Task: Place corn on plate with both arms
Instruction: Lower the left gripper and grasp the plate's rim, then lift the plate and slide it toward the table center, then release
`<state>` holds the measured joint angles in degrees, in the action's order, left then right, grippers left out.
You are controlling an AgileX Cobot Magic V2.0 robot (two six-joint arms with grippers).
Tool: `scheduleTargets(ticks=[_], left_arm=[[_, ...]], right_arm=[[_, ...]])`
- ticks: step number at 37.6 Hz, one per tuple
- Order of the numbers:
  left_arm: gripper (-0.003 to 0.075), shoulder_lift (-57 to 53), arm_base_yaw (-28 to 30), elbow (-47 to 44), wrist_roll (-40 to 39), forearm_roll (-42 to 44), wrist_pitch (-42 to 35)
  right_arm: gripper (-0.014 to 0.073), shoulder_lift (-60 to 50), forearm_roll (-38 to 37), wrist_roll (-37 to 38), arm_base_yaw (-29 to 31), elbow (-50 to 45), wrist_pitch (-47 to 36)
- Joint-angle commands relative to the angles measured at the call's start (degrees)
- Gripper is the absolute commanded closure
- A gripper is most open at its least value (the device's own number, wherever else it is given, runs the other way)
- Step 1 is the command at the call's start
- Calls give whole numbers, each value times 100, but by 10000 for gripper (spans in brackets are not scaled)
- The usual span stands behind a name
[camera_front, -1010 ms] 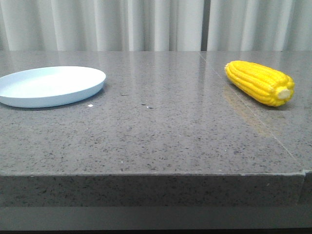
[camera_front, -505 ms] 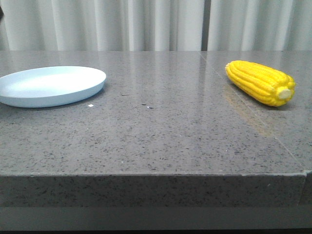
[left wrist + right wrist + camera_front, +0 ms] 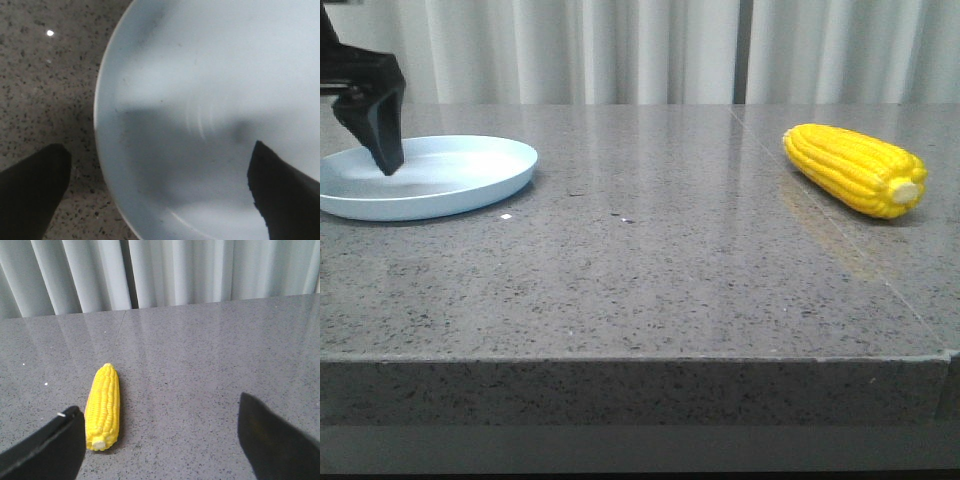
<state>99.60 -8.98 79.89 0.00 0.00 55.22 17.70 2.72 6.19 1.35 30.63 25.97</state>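
While both hands stay empty:
corn [image 3: 856, 170]: on bench [image 3: 650, 270], far right, well apart from plate [image 3: 470, 185]
left hand [image 3: 159, 192]: spread, over plate
right hand [image 3: 160, 440]: spread, high up, away from corn

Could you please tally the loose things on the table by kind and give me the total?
Bright yellow corn cob: 1
Round pale blue-white plate: 1
Total: 2

Speckled grey stone table [image 3: 660, 270], pale pleated curtains [image 3: 620, 50] behind.
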Motion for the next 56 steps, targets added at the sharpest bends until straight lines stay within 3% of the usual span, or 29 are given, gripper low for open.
scheduleTargets(ticks=[1,9,12,16,23,32,38,44,50,56], left_arm=[[30,-110,-48,226,0,-53,-86],[32,-5,-48,226,0,-53,-86],[66,-5,-48,241,0,-53,-25],[185,-5,-48,294,0,-53,87],[467,-5,-48,385,0,-53,124],[729,-5,-48,412,0,0,129],[741,-52,-48,643,0,-99,151],[741,-179,-96,1133,206,-882,225],[741,-191,-429,1661,369,-1663,389],[741,-124,-926,1732,414,-1720,240]], right_arm=[[-48,91,7,-32,-16,211,-493],[-48,91,7,-32,-16,211,-487],[-48,91,7,-32,-16,211,-487],[-48,91,7,-32,-16,211,-487],[-48,91,7,-32,-16,211,-487],[-48,91,7,-32,-16,211,-487],[-48,91,7,-32,-16,211,-487],[-48,91,7,-32,-16,211,-487],[-48,91,7,-32,-16,211,-487],[-48,91,7,-32,-16,211,-487]])
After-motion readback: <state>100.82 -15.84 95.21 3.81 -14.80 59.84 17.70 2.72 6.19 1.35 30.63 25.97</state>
